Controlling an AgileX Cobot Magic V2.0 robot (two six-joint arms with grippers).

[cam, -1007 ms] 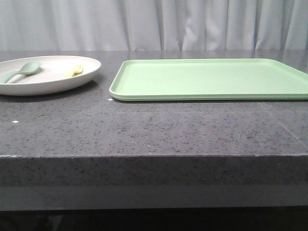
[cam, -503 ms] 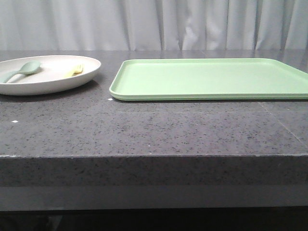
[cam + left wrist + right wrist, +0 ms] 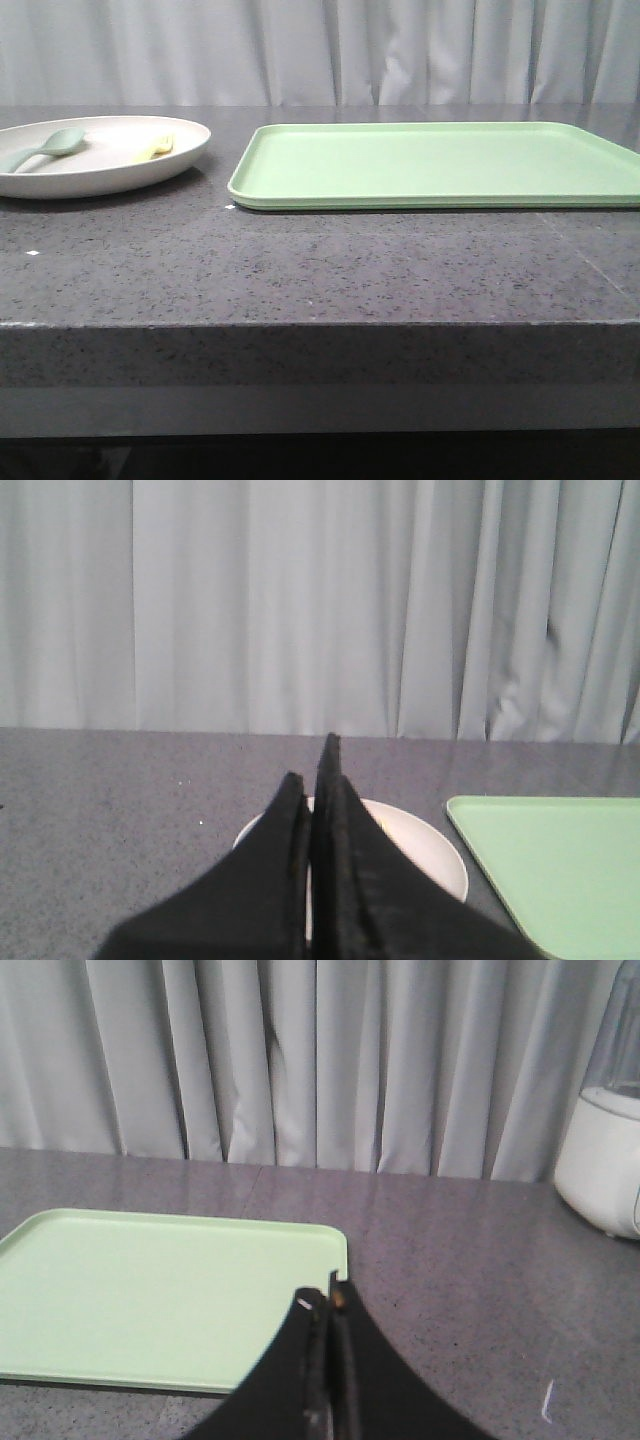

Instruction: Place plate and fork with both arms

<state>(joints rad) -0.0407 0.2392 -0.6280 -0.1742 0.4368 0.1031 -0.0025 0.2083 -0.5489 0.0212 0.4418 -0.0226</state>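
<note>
The off-white plate (image 3: 100, 165) sits at the table's far left. On it lie the small pale yellow fork (image 3: 158, 146) and a teal-green spoon (image 3: 45, 148). Neither gripper shows in the front view. In the left wrist view my left gripper (image 3: 318, 765) is shut and empty, held back from the plate (image 3: 430, 855), whose middle its fingers hide. In the right wrist view my right gripper (image 3: 328, 1300) is shut and empty, near the green tray's corner (image 3: 330, 1240).
A flat light green tray (image 3: 440, 163) lies at the middle and right of the dark speckled table (image 3: 320, 270). A white appliance (image 3: 605, 1170) stands to the far right. Grey curtains hang behind the table.
</note>
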